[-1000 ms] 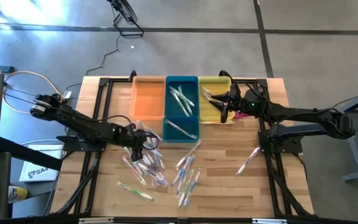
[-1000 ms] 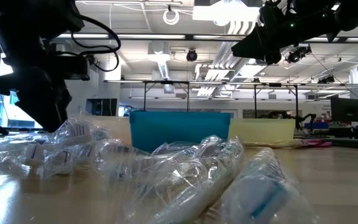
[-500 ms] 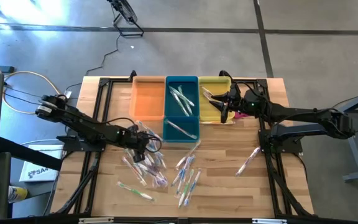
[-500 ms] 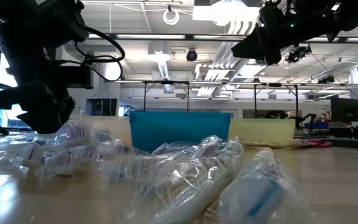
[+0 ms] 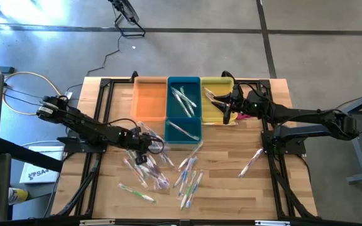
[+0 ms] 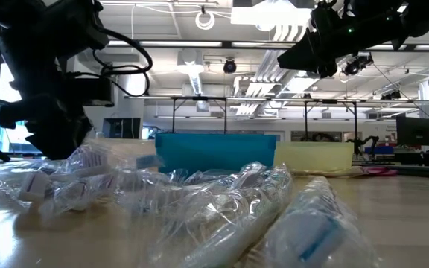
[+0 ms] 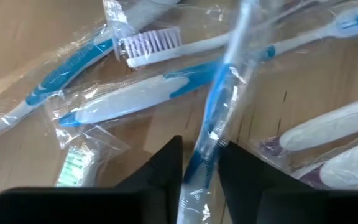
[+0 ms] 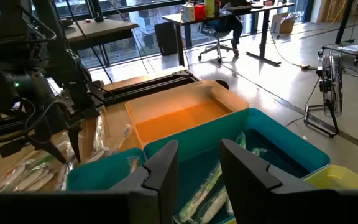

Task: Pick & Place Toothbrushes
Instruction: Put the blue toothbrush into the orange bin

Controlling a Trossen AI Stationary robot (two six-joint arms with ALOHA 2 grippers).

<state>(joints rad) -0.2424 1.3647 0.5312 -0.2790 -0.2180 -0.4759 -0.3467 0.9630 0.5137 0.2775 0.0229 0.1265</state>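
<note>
Several wrapped toothbrushes (image 5: 168, 172) lie loose on the wooden table in front of the bins, and one more (image 5: 251, 162) lies apart to the right. A few rest in the teal bin (image 5: 184, 108), and one lies in the yellow bin (image 5: 217, 95). My left gripper (image 5: 141, 149) is down at the pile's left end, shut on a blue-handled brush (image 7: 225, 81). My right gripper (image 5: 226, 105) hangs open above the yellow bin, holding nothing; in its wrist view the fingers (image 8: 160, 171) frame the teal bin. My left gripper pinches the blue-handled toothbrush in its clear wrapper between the two fingers (image 7: 166, 168), on the handle (image 7: 205, 149). The fingers come from above, slanting down. The brush runs forward from the fingers over other wrapped brushes. Whether it is lifted clear, I cannot tell.
Three bins stand side by side at the table's far middle: orange (image 5: 149, 100), teal, yellow. A pink thing (image 5: 233, 118) lies by the yellow bin's near right corner. Black frame rails (image 5: 275, 169) run along both table sides. Bare wood shows on the right half.
My left arm has moved down a little while its gripper stays at the pile. The wrapped brushes beside it have been dragged and rearranged slightly. My right arm has kept still.
</note>
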